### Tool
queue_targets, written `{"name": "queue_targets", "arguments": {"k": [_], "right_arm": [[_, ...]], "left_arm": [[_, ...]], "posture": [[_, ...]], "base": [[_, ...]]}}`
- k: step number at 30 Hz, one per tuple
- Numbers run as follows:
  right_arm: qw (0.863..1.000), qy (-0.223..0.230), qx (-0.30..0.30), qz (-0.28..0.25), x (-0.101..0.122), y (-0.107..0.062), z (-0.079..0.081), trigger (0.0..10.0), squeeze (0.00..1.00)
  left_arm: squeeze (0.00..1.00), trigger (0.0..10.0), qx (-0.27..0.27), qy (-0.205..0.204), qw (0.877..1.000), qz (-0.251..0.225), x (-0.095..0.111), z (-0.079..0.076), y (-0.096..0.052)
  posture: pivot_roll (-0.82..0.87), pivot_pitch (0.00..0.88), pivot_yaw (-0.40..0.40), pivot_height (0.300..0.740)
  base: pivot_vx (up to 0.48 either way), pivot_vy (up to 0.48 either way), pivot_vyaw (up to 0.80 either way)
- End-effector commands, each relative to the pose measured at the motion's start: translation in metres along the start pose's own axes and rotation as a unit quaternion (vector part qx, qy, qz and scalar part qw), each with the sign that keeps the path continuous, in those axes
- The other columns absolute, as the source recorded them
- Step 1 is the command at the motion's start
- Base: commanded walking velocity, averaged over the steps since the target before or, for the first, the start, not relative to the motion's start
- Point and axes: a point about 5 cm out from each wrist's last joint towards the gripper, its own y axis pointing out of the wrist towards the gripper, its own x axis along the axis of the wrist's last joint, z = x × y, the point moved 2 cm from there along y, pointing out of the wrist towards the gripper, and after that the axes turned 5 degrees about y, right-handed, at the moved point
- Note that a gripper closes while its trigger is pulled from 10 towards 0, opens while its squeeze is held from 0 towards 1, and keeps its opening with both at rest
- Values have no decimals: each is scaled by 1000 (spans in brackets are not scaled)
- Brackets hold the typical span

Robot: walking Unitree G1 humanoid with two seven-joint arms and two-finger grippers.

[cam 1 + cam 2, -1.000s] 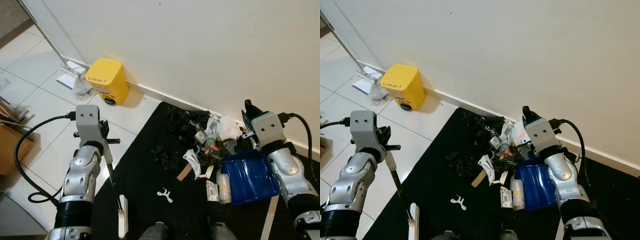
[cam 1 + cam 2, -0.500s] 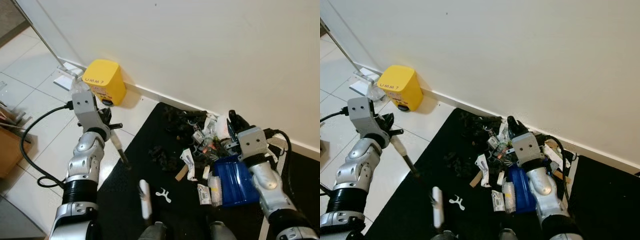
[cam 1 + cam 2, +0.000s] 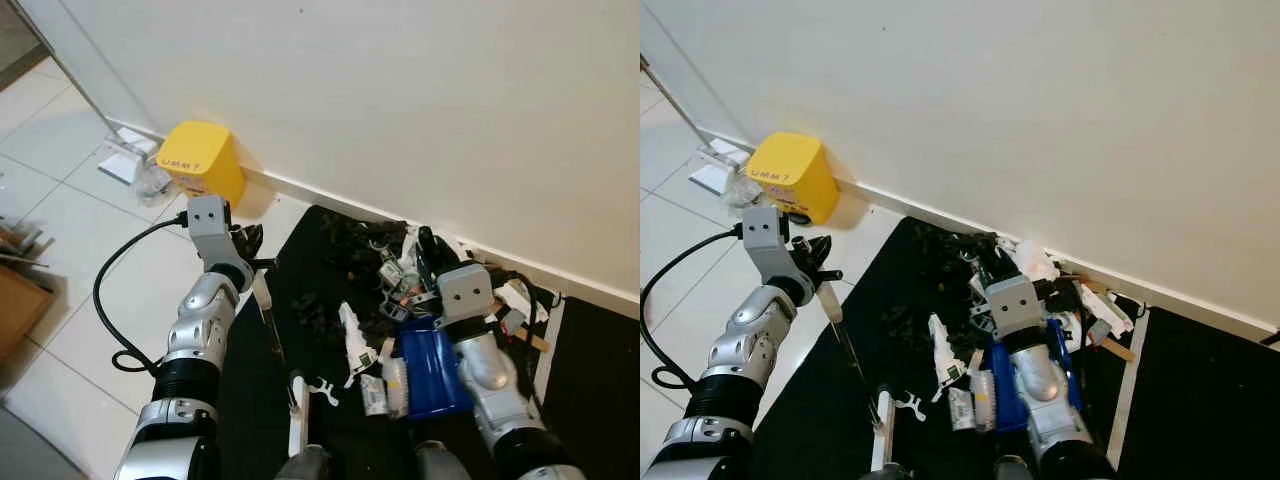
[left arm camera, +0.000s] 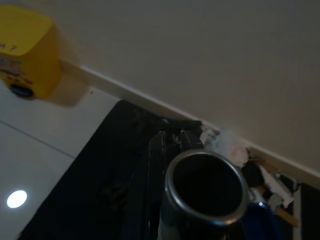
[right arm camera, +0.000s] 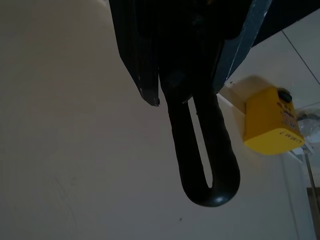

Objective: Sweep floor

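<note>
Nearest the robot, the white broom head [image 3: 297, 428] rests on the black mat [image 3: 255, 400], close to the lower edge of the head views. From it the broom's thin handle [image 3: 270, 325] runs up and away, leaning toward the robot's left, to the left gripper [image 3: 245, 243], whose fingers are clamped around its upper end. The left wrist view looks down the handle's open metal end [image 4: 206, 185]. The left arm is stretched forward with the forearm raised and a black cable looping off it over the white tiles. A small white forked scrap [image 3: 323, 388] lies on the mat just beside the broom head.

To the right, the blue dustpan [image 3: 432, 372] lies on the mat with its long axis running away from the robot, its mouth at the near end beside scattered white wrappers. Its looped black handle [image 5: 202, 145] sticks out past the right gripper [image 3: 428, 248], which is closed on it; the right forearm lies over the pan, wrist toward the wall.

Since half a second ago the broom head sits closer to the litter and the handle stands steeper; the dustpan has shifted to the left.

Beyond lies the litter pile [image 3: 385, 270] of dark clumps and paper against the baseboard. Farthest left, a yellow bin [image 3: 203, 163] stands against the wall.
</note>
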Motion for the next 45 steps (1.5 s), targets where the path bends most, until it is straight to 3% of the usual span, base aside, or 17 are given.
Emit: {"name": "queue_targets", "arguments": {"k": [1, 8, 12, 13, 15, 18, 20, 21, 22, 32, 36, 40, 43, 45], "right_arm": [[998, 59, -3, 32, -11, -9, 26, 10000, 0], [995, 86, -1, 41, -12, -8, 39, 10000, 0], [995, 96, 6, 38, -10, -3, 46, 10000, 0], [995, 96, 6, 38, -10, -3, 46, 10000, 0], [993, 111, 6, 38, -8, -1, 48, 10000, 0], [992, 117, 6, 39, -8, 0, 49, 10000, 0], [989, 137, 16, 42, -7, 0, 53, 10000, 0], [982, 179, 42, 43, -3, 1, 64, 10000, 0], [979, 191, 54, 41, 0, 2, 69, 10000, 0], [969, 220, 101, 43, 4, 1, 82, 10000, 0], [968, 220, 113, 51, 2, -1, 81, 10000, 0], [968, 217, 112, 56, 0, -2, 79, 10000, 0], [969, 212, 112, 63, -4, -5, 76, 10000, 0], [970, 205, 109, 66, -6, -6, 74, 10000, 0]], "left_arm": [[0, 10000, 2, -30, 999, 17, -18, -5, -3], [0, 10000, -10, -107, 994, -3, -17, -32, 6], [0, 10000, -36, -153, 987, -19, -9, -60, 16], [0, 10000, -36, -153, 987, -19, -9, -60, 16], [0, 10000, -53, -171, 984, -25, -4, -76, 19], [0, 10000, -60, -175, 982, -26, -3, -81, 19], [0, 10000, -68, -182, 981, -26, -2, -87, 19], [0, 10000, -77, -198, 977, -29, 1, -96, 17], [0, 10000, -81, -203, 975, -31, 3, -99, 16], [0, 10000, -77, -220, 971, -55, 21, -101, 20], [0, 10000, -79, -226, 967, -86, 48, -97, 24], [0, 10000, -92, -227, 965, -97, 60, -97, 22], [0, 10000, -116, -215, 964, -104, 71, -100, 18], [0, 10000, -140, -185, 968, -96, 73, -101, 8]], "posture": [[86, 364, 112, 740], [77, 365, 109, 740], [59, 371, 101, 740], [59, 371, 101, 740], [57, 371, 99, 740], [57, 371, 99, 740], [59, 370, 100, 740], [60, 371, 100, 740], [60, 372, 100, 740], [62, 371, 100, 740], [71, 365, 97, 740], [78, 360, 100, 740], [78, 360, 100, 740], [93, 352, 107, 740]], "base": [[0, 0, 0], [0, 0, 0], [0, 0, 0], [0, 0, 0], [0, 0, 0], [0, 0, 0], [0, 0, 0], [0, 0, 0], [0, 0, 0], [0, 0, 0], [0, 0, 0], [0, 0, 0], [0, 0, 0], [0, 0, 0]]}}
